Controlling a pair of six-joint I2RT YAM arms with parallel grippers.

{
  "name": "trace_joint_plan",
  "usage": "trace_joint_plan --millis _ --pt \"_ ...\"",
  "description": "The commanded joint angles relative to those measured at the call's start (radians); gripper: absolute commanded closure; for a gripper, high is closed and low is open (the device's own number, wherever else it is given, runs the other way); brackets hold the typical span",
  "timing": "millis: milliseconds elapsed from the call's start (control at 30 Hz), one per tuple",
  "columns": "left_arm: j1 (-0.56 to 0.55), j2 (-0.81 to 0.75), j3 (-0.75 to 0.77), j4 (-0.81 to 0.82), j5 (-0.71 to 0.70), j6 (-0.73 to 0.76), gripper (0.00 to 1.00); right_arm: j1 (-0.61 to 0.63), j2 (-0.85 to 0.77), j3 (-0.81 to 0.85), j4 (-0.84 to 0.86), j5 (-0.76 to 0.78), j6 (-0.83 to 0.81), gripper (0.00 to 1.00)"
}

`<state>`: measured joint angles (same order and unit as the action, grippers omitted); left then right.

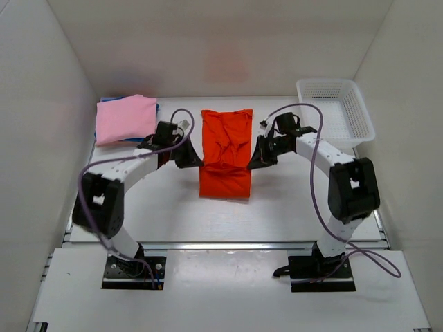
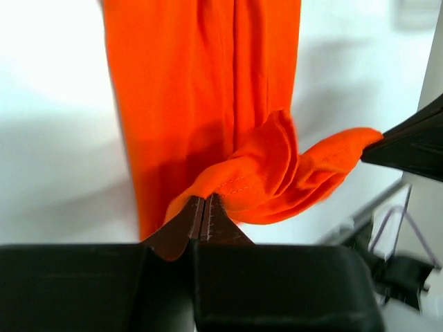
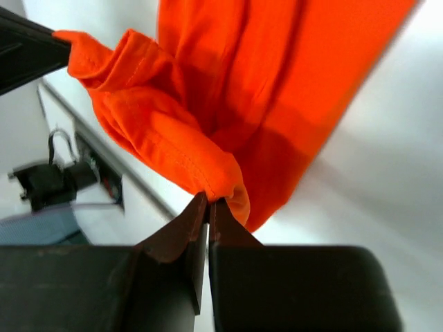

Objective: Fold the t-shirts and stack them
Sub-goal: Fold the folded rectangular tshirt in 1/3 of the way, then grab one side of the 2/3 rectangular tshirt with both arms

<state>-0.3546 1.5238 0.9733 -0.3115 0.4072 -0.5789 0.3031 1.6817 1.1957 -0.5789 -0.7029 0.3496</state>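
Note:
The orange-red t-shirt (image 1: 225, 142) lies as a long strip in the middle of the table. My left gripper (image 1: 194, 162) is at its left side and is shut on a stitched edge (image 2: 205, 198). My right gripper (image 1: 253, 164) is at the right side, shut on the same shirt's hem (image 3: 210, 201). A bunched fold of orange cloth (image 2: 291, 173) hangs between the two grippers above the table. The pink t-shirt (image 1: 124, 119) lies folded at the back left, on top of the blue t-shirt (image 1: 158, 109), of which only a thin rim shows.
A white mesh basket (image 1: 336, 111) stands at the back right, behind the right arm. White walls close in the table on three sides. A metal rail (image 1: 228, 245) runs along the near edge by the arm bases.

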Motion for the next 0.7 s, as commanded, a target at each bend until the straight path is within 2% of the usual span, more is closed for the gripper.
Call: trace_joint_plan --millis 0,33,67,100,133,167,233,267,300,467,600,667 --pt "0.045 0.195 0.193 0.003 0.055 0.082 0.95 -0.067 0.142 0.178 -0.029 0.006 -0.073 1.0" --pt "0.057 0.234 0.227 0.005 0.056 0.08 0.95 -0.088 0.194 0.208 -0.016 0.009 -0.072 1.0" --pt "0.066 0.293 0.295 0.006 0.064 0.074 0.92 -0.102 0.243 0.259 0.011 0.019 -0.061 1.0" --pt "0.075 0.352 0.351 0.015 0.079 0.068 0.86 -0.114 0.269 0.309 0.033 0.019 -0.069 0.93" --pt "0.088 0.396 0.401 0.026 0.093 0.059 0.74 -0.122 0.294 0.341 0.049 0.017 -0.06 0.8" --pt "0.1 0.413 0.422 0.032 0.1 0.062 0.77 -0.127 0.314 0.352 0.063 0.019 -0.066 0.73" --pt "0.117 0.427 0.424 0.061 0.127 0.028 0.77 -0.142 0.319 0.369 0.094 0.013 -0.067 0.66" --pt "0.127 0.417 0.403 0.099 0.128 0.022 0.67 -0.142 0.302 0.364 0.103 0.02 -0.058 0.64" --pt "0.14 0.382 0.357 0.138 0.124 0.007 0.49 -0.145 0.293 0.339 0.111 0.031 -0.067 0.64" --pt "0.132 0.196 0.081 0.233 0.104 0.002 0.41 -0.115 0.127 0.098 0.169 0.052 -0.029 0.63" --pt "0.057 0.072 -0.083 0.207 -0.037 0.004 0.37 -0.064 0.015 -0.105 0.258 0.108 0.051 0.62" --pt "0.016 0.012 -0.21 0.245 -0.105 -0.071 0.36 -0.052 -0.034 -0.271 0.383 0.132 0.161 0.62"
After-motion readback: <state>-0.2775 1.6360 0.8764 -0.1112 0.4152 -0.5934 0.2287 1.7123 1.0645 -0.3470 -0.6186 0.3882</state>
